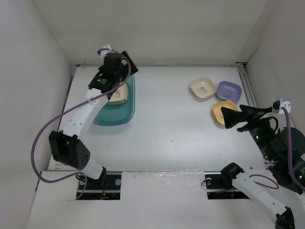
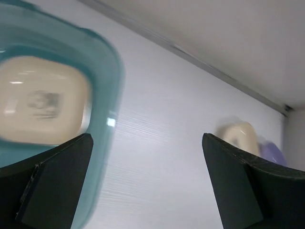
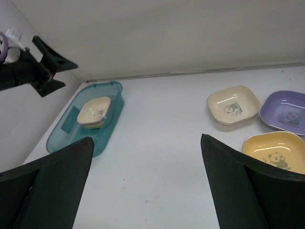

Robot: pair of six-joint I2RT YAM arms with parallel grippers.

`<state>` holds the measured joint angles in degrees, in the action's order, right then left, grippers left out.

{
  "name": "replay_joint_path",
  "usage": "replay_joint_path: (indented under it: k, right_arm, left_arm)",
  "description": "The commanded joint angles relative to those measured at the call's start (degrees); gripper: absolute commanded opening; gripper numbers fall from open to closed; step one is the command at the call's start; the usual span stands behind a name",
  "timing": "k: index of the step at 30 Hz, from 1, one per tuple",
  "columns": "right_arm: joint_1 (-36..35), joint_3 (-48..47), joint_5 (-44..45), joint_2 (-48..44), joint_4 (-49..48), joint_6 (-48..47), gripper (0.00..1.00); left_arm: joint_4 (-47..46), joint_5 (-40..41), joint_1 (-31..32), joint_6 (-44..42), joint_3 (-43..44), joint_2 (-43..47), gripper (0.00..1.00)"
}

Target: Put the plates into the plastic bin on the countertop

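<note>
The translucent teal plastic bin (image 1: 114, 114) stands at the back left of the white countertop (image 1: 167, 124). It holds a stack of plates with a cream one (image 1: 118, 95) on top. My left gripper (image 1: 125, 64) hovers above the bin's far end, open and empty. The left wrist view shows the bin (image 2: 102, 95) and that cream plate (image 2: 43, 102). Three plates lie at the back right: cream (image 1: 202, 88), lavender (image 1: 228, 89) and yellow-orange (image 1: 220, 109). My right gripper (image 1: 226, 118) is open and empty, high above the table, to the right of the yellow-orange plate (image 3: 274, 155).
White walls enclose the countertop on three sides. A metal rail (image 1: 245, 86) runs along the right wall beside the lavender plate. The right wrist view shows the bin (image 3: 86, 121) far left, with bare surface between it and the cream plate (image 3: 233, 106).
</note>
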<state>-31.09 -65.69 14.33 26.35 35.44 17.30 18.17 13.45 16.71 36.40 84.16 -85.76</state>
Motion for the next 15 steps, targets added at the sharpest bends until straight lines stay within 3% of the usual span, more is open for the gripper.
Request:
replay_joint_path:
  k: [1, 4, 5, 9, 11, 15]
  right_arm:
    - [0.2, 0.7, -0.6, 0.9, -3.7, -0.2, 1.00]
    - [0.2, 0.7, -0.6, 0.9, -3.2, 0.5, 1.00]
    - [0.2, 0.7, -0.6, 0.9, -3.2, 0.5, 1.00]
    - [0.2, 0.0, 0.7, -0.3, -0.9, 1.0, 1.00]
    - [0.2, -0.5, 1.4, -1.7, -0.2, 1.0, 1.00]
    - [0.2, -1.0, 1.4, -2.3, 1.5, 1.0, 1.00]
  left_arm:
    - [-2.2, -1.6, 10.9, 0.4, 6.3, -8.7, 1.00]
    - [4.0, -0.8, 16.4, 3.7, 20.0, -22.6, 1.00]
    - [5.9, -0.8, 19.5, 4.6, 28.3, -26.3, 1.00]
    - [12.9, -1.5, 22.9, 9.0, 47.3, -41.9, 0.97]
    - [12.1, -3.4, 22.9, 12.0, 51.1, -47.4, 0.95]
    - [3.7, -11.7, 22.9, 15.1, 49.9, -50.8, 0.94]
